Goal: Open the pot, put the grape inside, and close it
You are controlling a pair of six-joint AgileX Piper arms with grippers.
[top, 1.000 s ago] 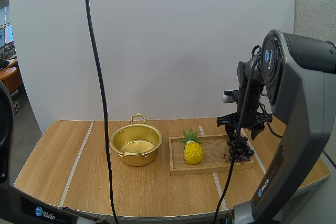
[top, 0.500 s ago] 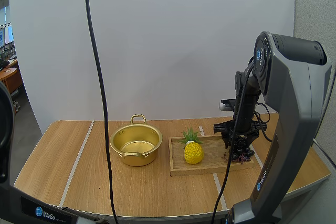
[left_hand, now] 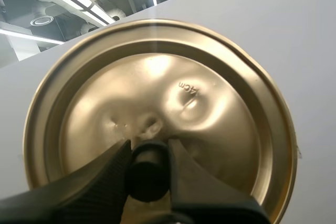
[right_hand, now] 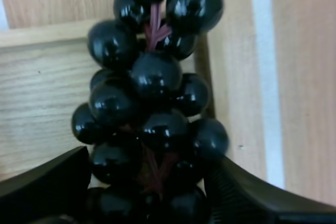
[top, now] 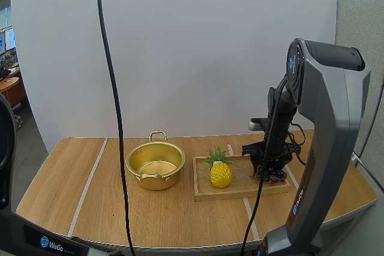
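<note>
High view: lidless pot point(top: 155, 165) seen on the table point(top: 90, 196), wooden tray point(top: 240, 191) just beside it, pineapple point(top: 221, 172) and grapes point(top: 275, 175) carried on the tray, right pincer point(top: 268, 169) set at the grapes, left wrist view: lid point(left_hand: 220, 103) pinched by its knob point(left_hand: 148, 174) in the left pincer point(left_hand: 148, 150), right wrist view: right pincer point(right_hand: 149, 182) spread, grapes point(right_hand: 152, 103) flanked by its fingers, at the tray's point(right_hand: 37, 93) edge
</note>
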